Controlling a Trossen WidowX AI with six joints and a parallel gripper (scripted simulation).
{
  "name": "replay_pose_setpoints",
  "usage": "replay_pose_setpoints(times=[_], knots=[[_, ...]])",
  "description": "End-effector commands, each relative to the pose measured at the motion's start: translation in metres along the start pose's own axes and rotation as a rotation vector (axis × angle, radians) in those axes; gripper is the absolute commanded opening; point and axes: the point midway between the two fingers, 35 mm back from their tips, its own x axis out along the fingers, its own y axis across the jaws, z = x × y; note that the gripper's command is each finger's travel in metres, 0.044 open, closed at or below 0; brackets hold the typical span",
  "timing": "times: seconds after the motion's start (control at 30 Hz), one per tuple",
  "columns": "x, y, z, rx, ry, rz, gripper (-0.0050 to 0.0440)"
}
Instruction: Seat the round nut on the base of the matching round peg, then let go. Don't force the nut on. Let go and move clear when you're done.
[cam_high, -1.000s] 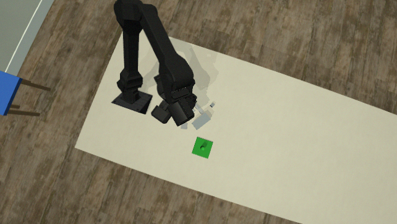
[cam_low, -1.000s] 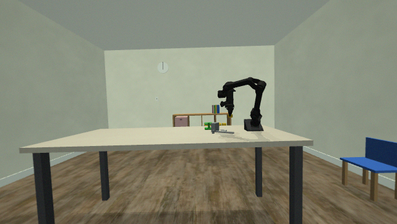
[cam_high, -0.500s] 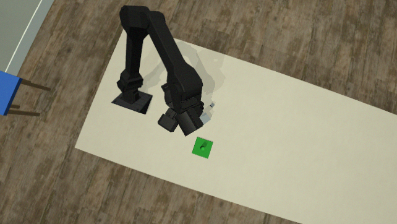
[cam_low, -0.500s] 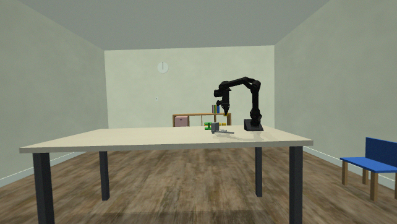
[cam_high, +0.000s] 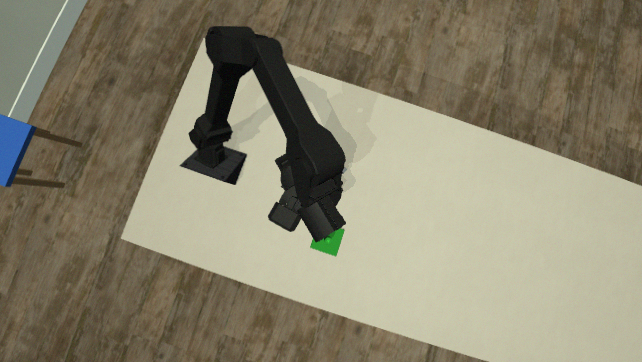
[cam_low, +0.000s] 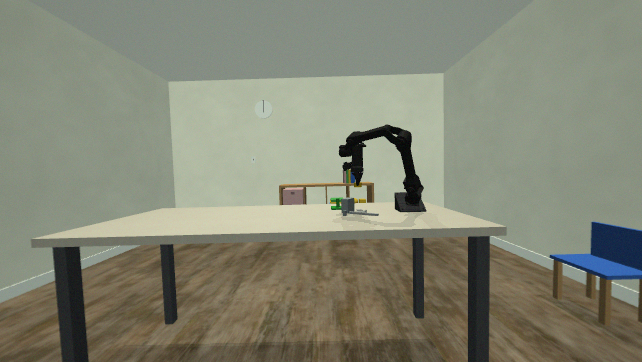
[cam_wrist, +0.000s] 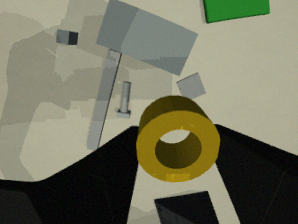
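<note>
Held closest of all, a round yellow nut (cam_low: 358, 185) (cam_wrist: 210, 139) sits between the fingers of the hand (cam_high: 322, 220) (cam_low: 358, 182) (cam_wrist: 174, 132), which is clamped on its two sides. The nut is a short, thick-walled ring, smooth outside; its hole faces the wrist view openly, with pale table showing through part of it. It is carried above the table (cam_low: 260, 220), touching neither the tabletop nor the peg. Beneath and just beyond the hand, as the wrist view has it, lie a small grey piece (cam_wrist: 191, 85), a grey bolt (cam_wrist: 126, 97) and, to the left of that, a long grey bar (cam_wrist: 104, 100). Farther out rest a large grey block (cam_low: 348, 205) (cam_wrist: 147, 37) and a small dark-sided cube (cam_wrist: 67, 37). Farthest, at the upper right, is the green base (cam_high: 334, 248) (cam_low: 337, 203) (cam_wrist: 237, 9), cut off by the view's edge; from above, a small green peg (cam_high: 328, 240) shows on it, partly covered by the arm. The grasp and lift are done. Alignment of the hole over the peg, gentle lowering to the base and release are left; a tilted approach could jam the ring.
</note>
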Motion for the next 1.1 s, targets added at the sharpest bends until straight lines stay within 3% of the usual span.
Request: replay_pose_setpoints(times=[0.0,1.07], knots=[[-0.003,-0.006,0.016,-0.03,-0.009,-0.007,-0.005],[0.015,-0.055,0.091,-0.148,-0.012,-0.01,-0.005]])
